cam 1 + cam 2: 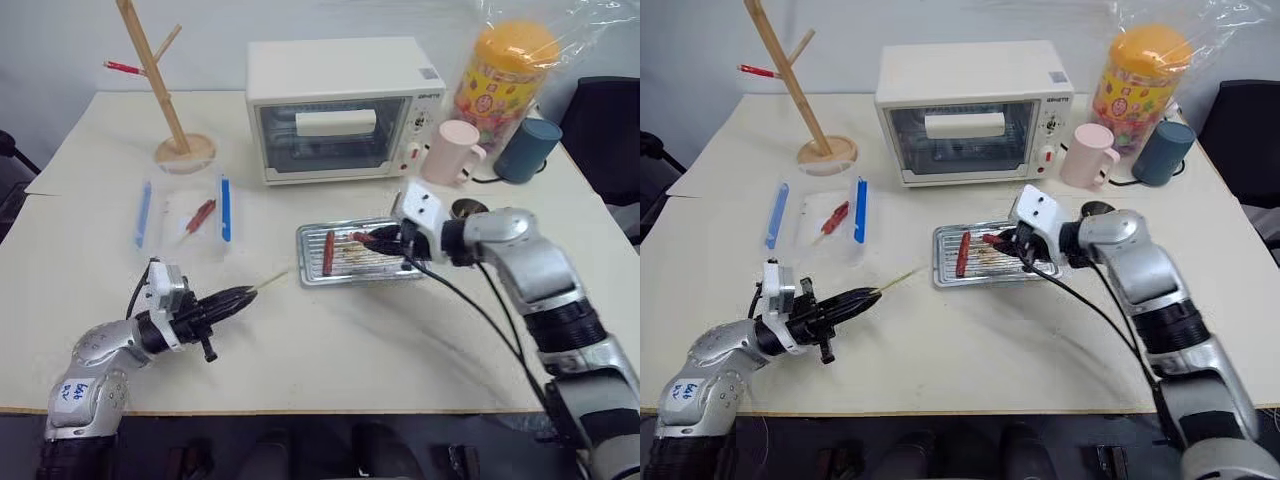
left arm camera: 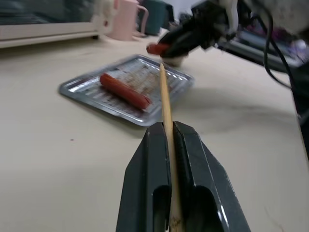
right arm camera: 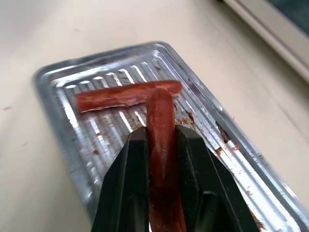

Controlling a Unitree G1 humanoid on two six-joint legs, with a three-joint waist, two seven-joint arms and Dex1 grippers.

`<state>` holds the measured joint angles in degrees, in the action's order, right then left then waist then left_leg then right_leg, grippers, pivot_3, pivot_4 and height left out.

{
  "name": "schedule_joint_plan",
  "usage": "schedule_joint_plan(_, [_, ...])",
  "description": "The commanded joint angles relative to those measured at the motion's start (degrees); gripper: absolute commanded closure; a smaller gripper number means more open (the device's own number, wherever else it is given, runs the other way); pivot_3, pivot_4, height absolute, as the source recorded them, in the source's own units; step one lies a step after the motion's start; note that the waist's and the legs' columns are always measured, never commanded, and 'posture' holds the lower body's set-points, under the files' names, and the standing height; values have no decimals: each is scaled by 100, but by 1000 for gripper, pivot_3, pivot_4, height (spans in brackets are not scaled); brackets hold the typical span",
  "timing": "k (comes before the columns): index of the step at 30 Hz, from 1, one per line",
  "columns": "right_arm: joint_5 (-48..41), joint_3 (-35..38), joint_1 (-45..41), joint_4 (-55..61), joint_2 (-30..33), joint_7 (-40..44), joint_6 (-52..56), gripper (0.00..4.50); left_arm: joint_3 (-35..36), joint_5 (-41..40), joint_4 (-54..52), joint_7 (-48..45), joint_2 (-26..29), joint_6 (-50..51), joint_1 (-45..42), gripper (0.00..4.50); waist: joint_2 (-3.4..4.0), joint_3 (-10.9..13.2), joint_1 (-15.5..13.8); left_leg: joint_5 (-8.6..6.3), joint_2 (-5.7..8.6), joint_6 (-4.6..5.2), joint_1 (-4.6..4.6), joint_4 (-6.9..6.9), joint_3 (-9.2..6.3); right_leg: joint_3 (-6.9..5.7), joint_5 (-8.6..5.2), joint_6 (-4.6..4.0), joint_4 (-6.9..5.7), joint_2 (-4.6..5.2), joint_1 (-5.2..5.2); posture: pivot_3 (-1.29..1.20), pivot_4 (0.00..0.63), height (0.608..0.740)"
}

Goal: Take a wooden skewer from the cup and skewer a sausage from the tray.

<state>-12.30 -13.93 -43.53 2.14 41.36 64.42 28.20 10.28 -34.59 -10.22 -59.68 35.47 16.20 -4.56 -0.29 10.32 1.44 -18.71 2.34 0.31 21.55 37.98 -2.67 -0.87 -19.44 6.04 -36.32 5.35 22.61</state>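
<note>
Nearest the robot, the left pincer (image 1: 240,294) is clamped shut on one wooden skewer (image 1: 268,283), held low over the worktop (image 1: 330,340) with the pointed end aimed toward the tray (image 1: 945,272). The skewer tip stands close to the tray rim.

Count of sausages: two. One sausage (image 3: 161,145) is gripped along its length between the fingers of the right pincer (image 1: 1002,241), which are narrowed onto it; it is held above the tray. The second sausage (image 1: 327,253) lies flat on the ribbed tray bottom near the tray's left end. The tray carries brown greasy marks.

Left of the tray lies one clear container with blue edges (image 1: 185,215), holding a red item. Just beyond the right wrist, the steel cup (image 1: 468,209) is partly hidden.

Farther back: one white toaster oven (image 1: 343,108), one wooden branched stand (image 1: 165,90), one pink mug (image 1: 453,152), one dark teal mug (image 1: 527,150), and one yellow jar in clear wrap (image 1: 503,75).

The worktop is pale beige and matte. A grey wall runs behind it; dark chairs stand at both sides.
</note>
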Motion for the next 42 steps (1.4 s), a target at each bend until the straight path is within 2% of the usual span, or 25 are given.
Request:
schedule_joint_plan(1, [-344,49,114,798,393,750,-44,3737,-249,90,-148,-501,361,-2,-322,4500,0,0,6,0,0,0,-1,-1,0,1,0,0,2,0,-1,0,150,740])
schedule_joint_plan(10, [-584,-13,292,1536,604,965,553,3737,-660,-10,-189,-695,445,514,-1161,4500,0,0,-1,0,0,0,0,-1,-2,1,0,0,4,2,-2,0,150,740])
schedule_joint_plan(42, [-724,-74,294,1742,476,871,668,3737,-897,267,-12,-685,238,281,-1156,4500,0,1,-5,0,0,0,0,2,-2,0,0,0,2,2,-2,0,150,740])
